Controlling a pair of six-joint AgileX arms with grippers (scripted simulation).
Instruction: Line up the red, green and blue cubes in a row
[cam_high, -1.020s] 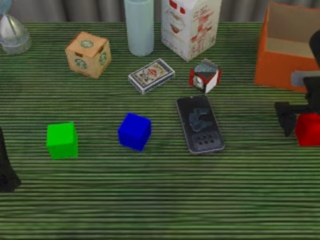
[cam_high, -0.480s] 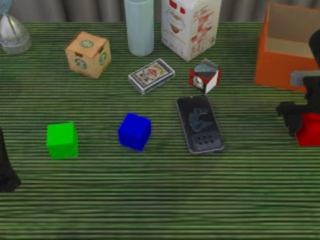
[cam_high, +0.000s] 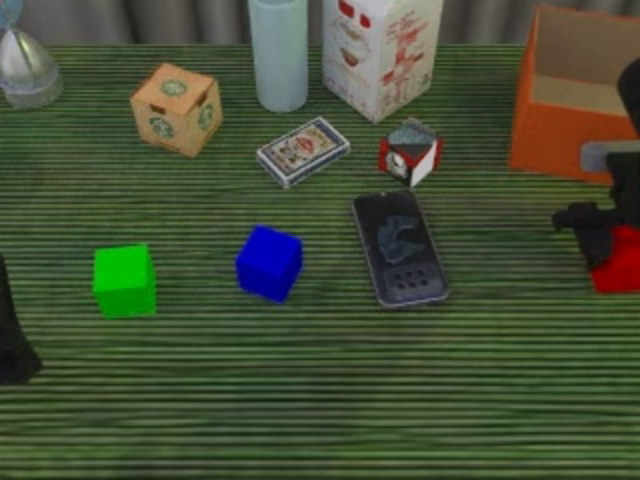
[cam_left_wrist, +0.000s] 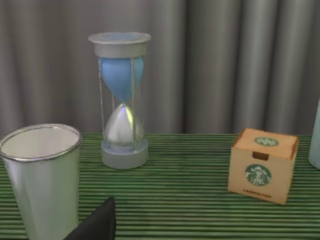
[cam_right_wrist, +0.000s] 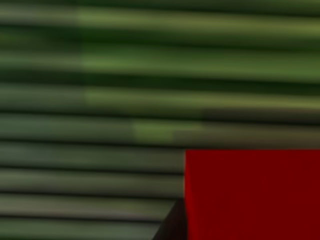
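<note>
My right claw (cam_high: 603, 238) is down at the red cube (cam_high: 618, 262) near the tabletop's right edge; I cannot tell whether its fingers are apart or clamped. My left arm sits parked at the left edge.

Risks, biggest first. The orange box (cam_high: 570, 130) stands just behind the red cube, so a lift that drifts back could strike its wall. The glossy black phone (cam_high: 399, 248) lies flat between the red cube and the blue cube (cam_high: 268, 262); a low carry could drag across it or set the cube on it. The red, white and grey patterned cube (cam_high: 410, 152) sits near that path too. If my grip is off-centre, the smooth matte cube could twist or slip.

The tabletop (cam_high: 320, 400) is a ribbed green mat, likely grippy. The green cube (cam_high: 124, 281) sits left of the blue one, both sharp-edged and plain.
</note>
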